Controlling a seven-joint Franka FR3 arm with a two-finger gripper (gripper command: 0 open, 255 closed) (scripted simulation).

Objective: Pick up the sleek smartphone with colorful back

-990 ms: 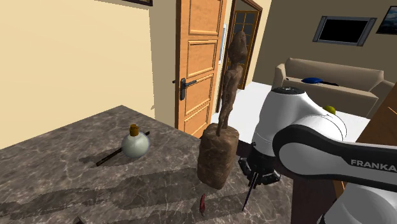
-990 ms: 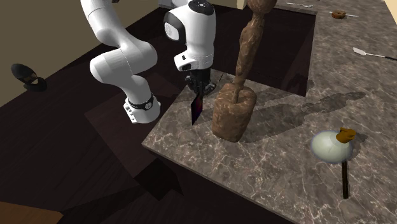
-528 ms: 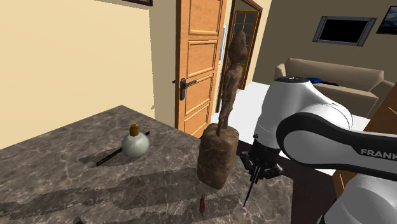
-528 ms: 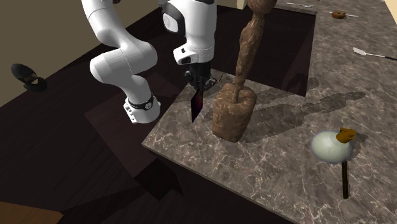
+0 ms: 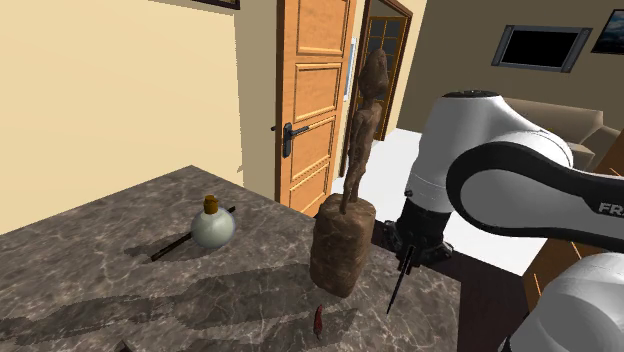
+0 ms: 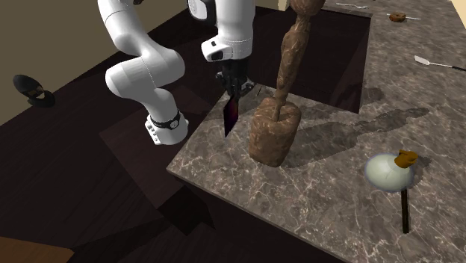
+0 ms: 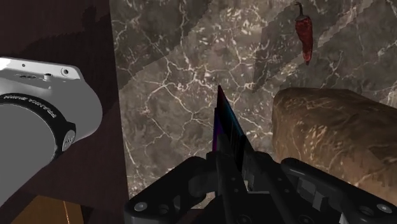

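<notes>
End effector pinched on smartphone top end; phone hangs edge-on below, apparently clear of marble surface. Likely thin, stiff, slick, light. Flat faces best hold.

The smartphone was a thin dark slab with a purple and reddish sheen on its face. It hung nearly upright, a little tilted, directly below the claw. Its upper end was clasped between the two black fingers and the rest jutted out past the fingertips. Seen along the claw, it showed edge-on, a narrow blade with a purple-blue side.
</notes>
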